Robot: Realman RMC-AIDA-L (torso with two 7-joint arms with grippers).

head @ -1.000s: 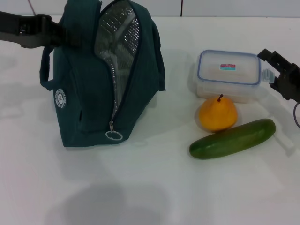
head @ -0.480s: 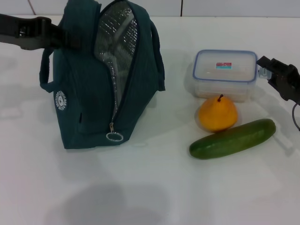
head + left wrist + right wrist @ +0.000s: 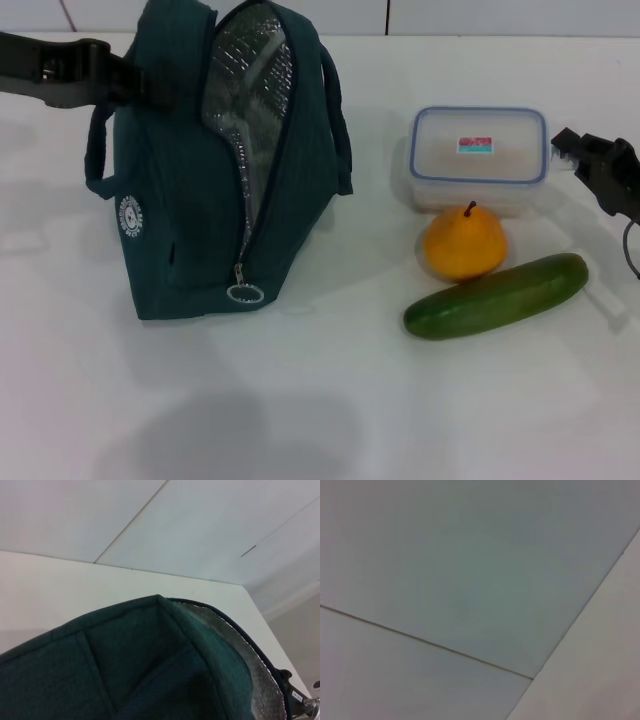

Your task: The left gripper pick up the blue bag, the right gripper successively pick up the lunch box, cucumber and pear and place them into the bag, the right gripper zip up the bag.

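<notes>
Head: left gripper [image 3: 125, 80] at the blue bag [image 3: 225, 170], upper left side; jaws closed on it. Bag unzipped, foil lining showing. Right gripper [image 3: 580, 155] touching the lunch box [image 3: 480, 160] at its right end, probably clamped on the lid tab. Box is rigid, light, slick; take it by the rim. Red-and-teal label, white round bag logo: both unreadable. Pear [image 3: 464, 243] and cucumber [image 3: 497, 296] in front.

Left wrist: bag fabric, soft.

Right wrist: only wall and table top.
</notes>
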